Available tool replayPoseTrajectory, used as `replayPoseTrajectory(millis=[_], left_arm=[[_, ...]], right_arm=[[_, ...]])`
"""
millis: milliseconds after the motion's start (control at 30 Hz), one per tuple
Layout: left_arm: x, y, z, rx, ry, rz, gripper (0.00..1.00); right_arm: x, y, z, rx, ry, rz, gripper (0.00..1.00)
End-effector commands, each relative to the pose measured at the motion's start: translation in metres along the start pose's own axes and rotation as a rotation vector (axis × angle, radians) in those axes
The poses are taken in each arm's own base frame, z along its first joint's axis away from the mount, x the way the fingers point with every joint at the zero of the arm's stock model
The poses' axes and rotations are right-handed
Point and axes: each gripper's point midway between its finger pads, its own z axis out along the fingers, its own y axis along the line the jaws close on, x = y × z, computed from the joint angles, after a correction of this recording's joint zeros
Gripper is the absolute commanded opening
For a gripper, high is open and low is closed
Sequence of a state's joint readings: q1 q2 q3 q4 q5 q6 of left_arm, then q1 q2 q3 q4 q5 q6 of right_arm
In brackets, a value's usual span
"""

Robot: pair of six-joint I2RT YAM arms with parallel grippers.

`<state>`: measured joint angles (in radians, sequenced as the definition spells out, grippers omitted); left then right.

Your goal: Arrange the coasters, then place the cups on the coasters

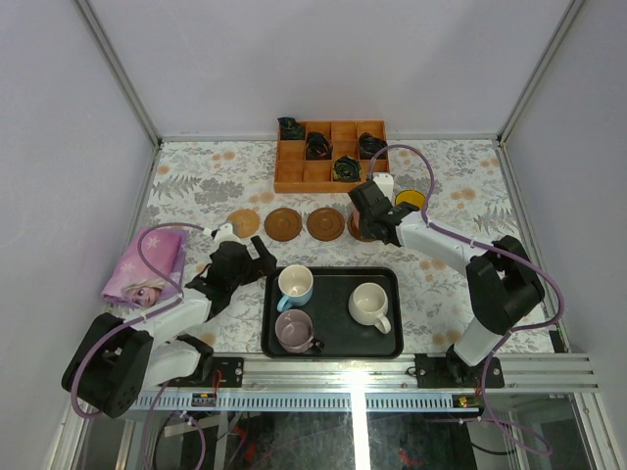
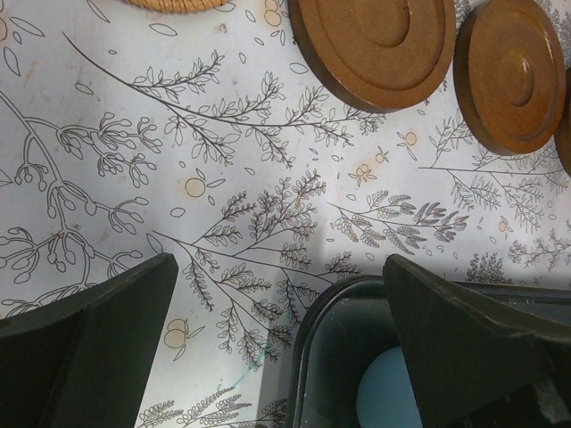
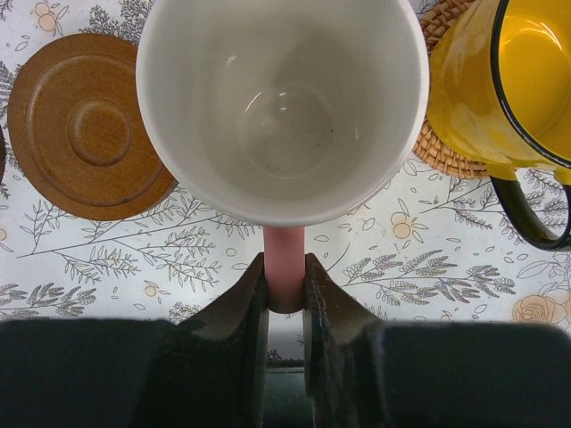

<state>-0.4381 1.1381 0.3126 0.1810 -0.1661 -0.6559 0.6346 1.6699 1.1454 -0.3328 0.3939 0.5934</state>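
Top view first. Take the black tray (image 1: 333,350) as your landmark. It carries three cups: the light blue cup (image 1: 294,286), the mauve-grey cup (image 1: 297,331) and the cream-white cup (image 1: 370,304). Beyond the tray's far edge you can count four coasters in a row: a tan woven coaster (image 1: 243,222), two dark brown coasters (image 1: 283,223) (image 1: 325,223), and a third brown coaster (image 1: 359,235) half under your right gripper (image 1: 377,211). The yellow cup (image 1: 409,200) sits beyond the tray's far right corner. Your left gripper (image 1: 257,257) hovers off its far left corner. Farther back is the orange grid box (image 1: 330,176), and left of the tray a pink cloth (image 1: 147,266). The floral tablecloth (image 1: 196,186) is ringed by plain pale walls (image 1: 323,59).

Left wrist: your fingers (image 2: 98,348) are spread wide with nothing between them, above the tray's corner.

Right wrist: your fingers (image 3: 245,312) are clamped on the pink cup's (image 3: 285,107) handle. Beside it, the yellow cup rests on the second tan woven coaster (image 3: 442,147), which makes five.
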Motion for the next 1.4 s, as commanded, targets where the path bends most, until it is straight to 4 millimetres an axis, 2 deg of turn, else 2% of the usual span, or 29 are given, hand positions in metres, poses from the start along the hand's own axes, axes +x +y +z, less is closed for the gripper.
replayPoseTrajectory(millis=[0, 233, 333, 600, 667, 1000, 1367], left_arm=[[-0.014, -0.013, 0.002, 0.031, -0.036, 0.011, 1.0], [-0.013, -0.014, 0.002, 0.036, -0.033, 0.008, 1.0], [-0.013, -0.014, 0.002, 0.039, -0.031, 0.007, 1.0], [-0.013, -0.017, 0.001, 0.052, -0.033, 0.007, 1.0], [-0.013, -0.016, 0.001, 0.054, -0.032, 0.007, 1.0], [-0.012, -0.017, 0.003, 0.054, -0.027, 0.009, 1.0], [-0.009, -0.018, 0.005, 0.058, -0.014, 0.011, 1.0]], right_arm=[[-0.033, 0.013, -0.013, -0.055, -0.097, 0.07, 0.0], [-0.023, 0.013, -0.007, -0.052, -0.064, 0.068, 0.01], [-0.021, 0.01, -0.006, -0.039, -0.065, 0.069, 0.05], [-0.02, 0.002, -0.002, 0.008, -0.077, 0.051, 0.05], [-0.014, 0.0, 0.006, 0.025, -0.061, 0.038, 0.05], [-0.001, -0.005, 0.021, 0.063, -0.04, 0.011, 0.05], [0.001, -0.009, 0.011, 0.061, -0.039, 0.022, 0.13]])
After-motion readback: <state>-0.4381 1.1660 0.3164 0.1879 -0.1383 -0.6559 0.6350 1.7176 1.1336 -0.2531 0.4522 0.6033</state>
